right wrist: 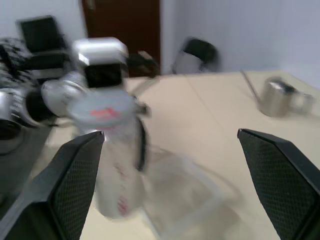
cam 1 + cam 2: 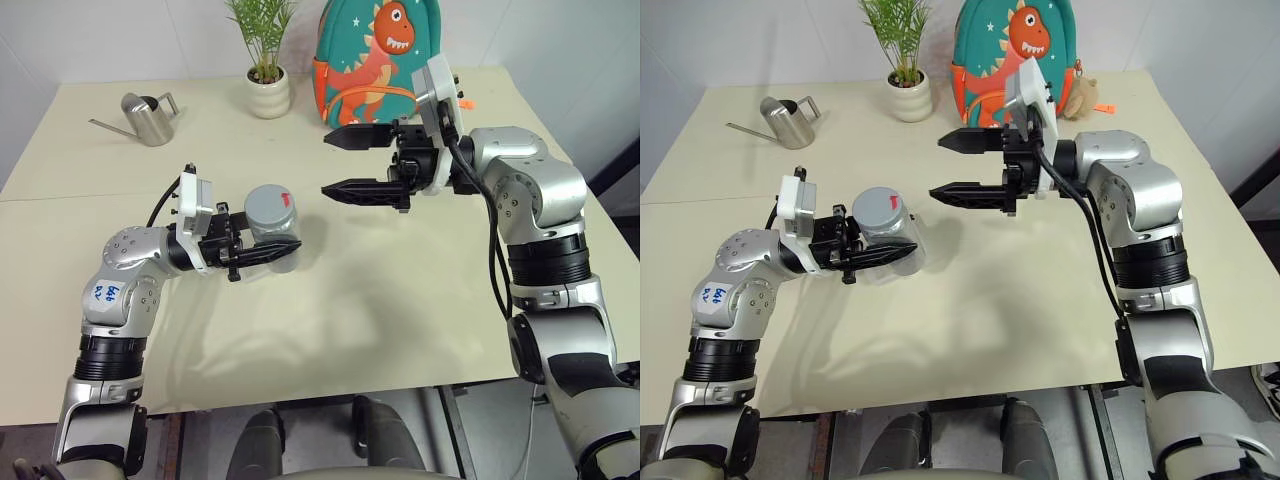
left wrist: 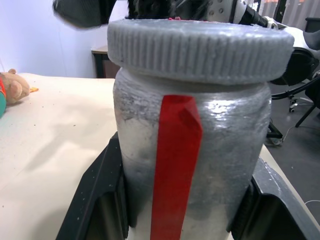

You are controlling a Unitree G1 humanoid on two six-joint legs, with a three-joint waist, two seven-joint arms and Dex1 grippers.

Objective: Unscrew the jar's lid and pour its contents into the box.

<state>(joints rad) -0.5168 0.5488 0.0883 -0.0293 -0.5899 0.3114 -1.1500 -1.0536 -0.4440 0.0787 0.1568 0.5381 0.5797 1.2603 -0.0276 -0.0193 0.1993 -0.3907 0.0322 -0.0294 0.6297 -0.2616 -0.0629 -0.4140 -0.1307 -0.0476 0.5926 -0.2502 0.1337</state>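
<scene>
Jar [image 2: 272,232]: grey, upright, gripped around its body by the left gripper [image 2: 262,252] and held above the tabletop [image 2: 400,300], left of centre. A red stripe [image 3: 174,165] runs down its side in the left wrist view.

Lid [image 2: 270,207]: grey, ribbed at the edge, seated on the jar, red mark on top.

Contents: cannot tell; the jar wall hides them.

Box [image 1: 182,192]: clear and shallow, lying on the tabletop just beside the jar as seen in the right wrist view; its outline is faint.

Left gripper: both black fingers [image 3: 97,195] clamped on opposite sides of the jar, pointing toward 3 o'clock.

Right gripper [image 2: 340,162]: jaws spread wide with nothing between them, level, pointing toward 9 o'clock; at about 2 o'clock from the jar, higher than the lid and apart from it.

Watering can [image 2: 148,117]: steel, on the tabletop at 11 o'clock from the jar, well apart.

Plant pot [image 2: 268,92]: white, with a green plant, at the far edge at 12 o'clock from the jar.

Backpack [image 2: 365,60]: teal with an orange dinosaur, at the far edge, just right of the pot.
</scene>
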